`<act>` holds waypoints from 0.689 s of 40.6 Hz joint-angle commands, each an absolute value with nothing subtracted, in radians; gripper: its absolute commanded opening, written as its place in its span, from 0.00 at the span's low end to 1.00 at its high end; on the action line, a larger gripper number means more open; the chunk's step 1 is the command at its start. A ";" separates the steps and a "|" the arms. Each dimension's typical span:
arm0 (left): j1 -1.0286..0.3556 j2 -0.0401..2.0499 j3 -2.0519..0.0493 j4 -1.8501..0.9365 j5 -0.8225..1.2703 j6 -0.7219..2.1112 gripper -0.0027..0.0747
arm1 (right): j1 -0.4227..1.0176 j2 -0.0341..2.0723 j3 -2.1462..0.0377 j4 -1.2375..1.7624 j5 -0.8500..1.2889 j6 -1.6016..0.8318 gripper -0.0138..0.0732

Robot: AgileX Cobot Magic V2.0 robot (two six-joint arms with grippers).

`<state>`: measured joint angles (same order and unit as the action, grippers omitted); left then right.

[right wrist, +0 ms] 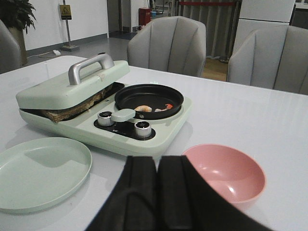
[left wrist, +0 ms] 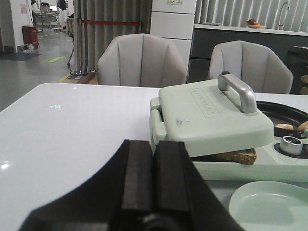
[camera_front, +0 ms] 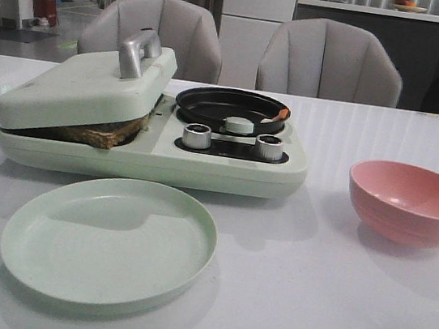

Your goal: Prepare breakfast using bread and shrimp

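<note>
The bread point(camera_front: 97, 134) lies inside the pale green breakfast maker point(camera_front: 155, 159), under its lowered lid point(camera_front: 83, 88); only a brown crust edge shows, also in the left wrist view point(left wrist: 236, 156) and the right wrist view point(right wrist: 67, 113). Shrimp pieces point(right wrist: 144, 109) lie in the black round pan point(right wrist: 149, 98); one shows at the pan's rim in the front view point(camera_front: 278, 116). My left gripper point(left wrist: 154, 147) is shut and empty, back from the maker's left side. My right gripper point(right wrist: 157, 163) is shut and empty, in front of the maker. Neither gripper shows in the front view.
An empty pale green plate point(camera_front: 109, 239) sits in front of the maker. An empty pink bowl point(camera_front: 412, 203) stands at the right. Two knobs point(camera_front: 197, 136) and a small handle sit on the maker's front. Two grey chairs stand behind the table.
</note>
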<state>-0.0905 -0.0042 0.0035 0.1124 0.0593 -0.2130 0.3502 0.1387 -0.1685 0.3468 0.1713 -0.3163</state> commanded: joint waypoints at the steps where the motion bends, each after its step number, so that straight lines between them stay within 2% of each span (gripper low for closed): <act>1: -0.089 -0.029 0.036 0.105 -0.031 -0.226 0.08 | 0.350 0.147 -0.198 0.354 0.092 -0.324 0.12; 11: -0.089 -0.029 0.036 0.105 -0.031 -0.226 0.08 | 0.350 0.147 -0.188 0.351 0.086 -0.324 0.12; 15: -0.089 -0.029 0.036 0.105 -0.031 -0.226 0.08 | 0.324 0.133 -0.163 0.259 0.063 -0.315 0.12; 28: -0.089 -0.029 0.036 0.105 -0.031 -0.226 0.08 | 0.213 -0.001 -0.029 0.000 -0.023 -0.083 0.12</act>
